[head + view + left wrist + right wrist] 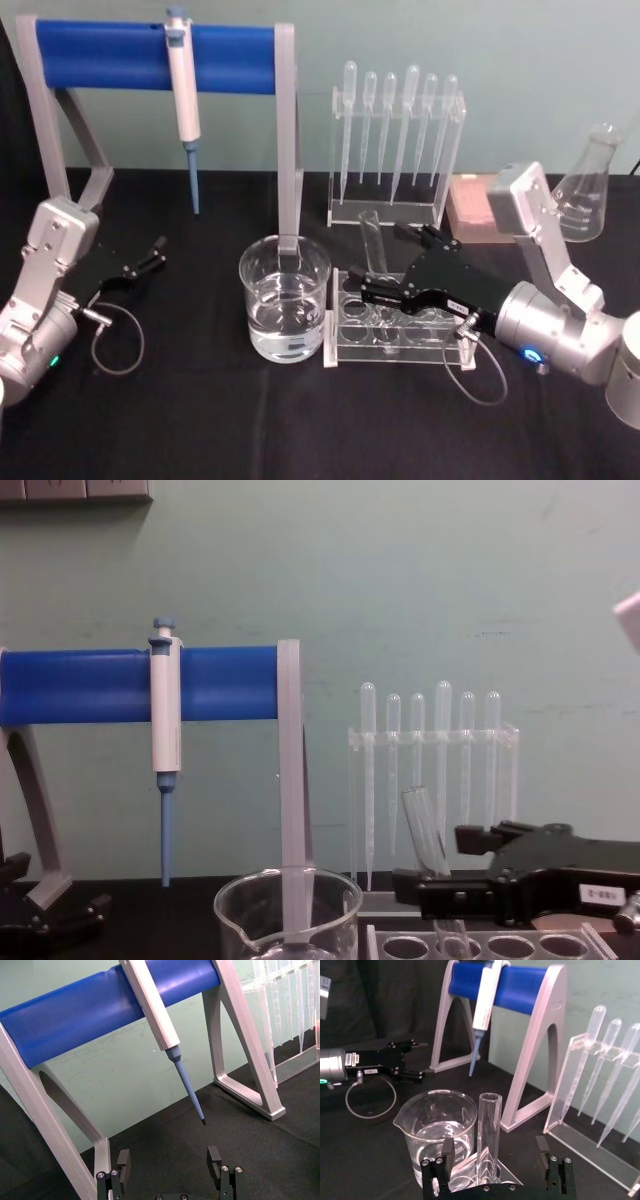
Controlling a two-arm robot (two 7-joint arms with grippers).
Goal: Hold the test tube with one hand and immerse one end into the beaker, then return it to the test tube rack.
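Test tube (370,235) handling question. It's leaning in the clear rack (332,352), right beside the beaker (285,300). I've got the right gripper (388,265) straddling it, jaws apart and not pinching yet, with one finger (447,1152) much closer to the glass than the other. The left gripper (150,255) is parked on the cloth by the pipettor stand (155,58), jaws spread too. Where would you grab?

Reply: It's thin, smooth, round glass, stiff and probably close to weightless. So I'd guess slipping and crushing are your problems, not the lift. Take it on the upper half, a bit below the open rim, which leaves the rounded bottom free to dip. Close gently, since flat hard fingers on a cylinder only give a thin line of contact.

Me: Makes sense. The beaker's wide with clear liquid (285,325) in it, so there's plenty of room. I reckon the tilt is the real worry. It could swing upright when squeezed and clink the rack's hole.
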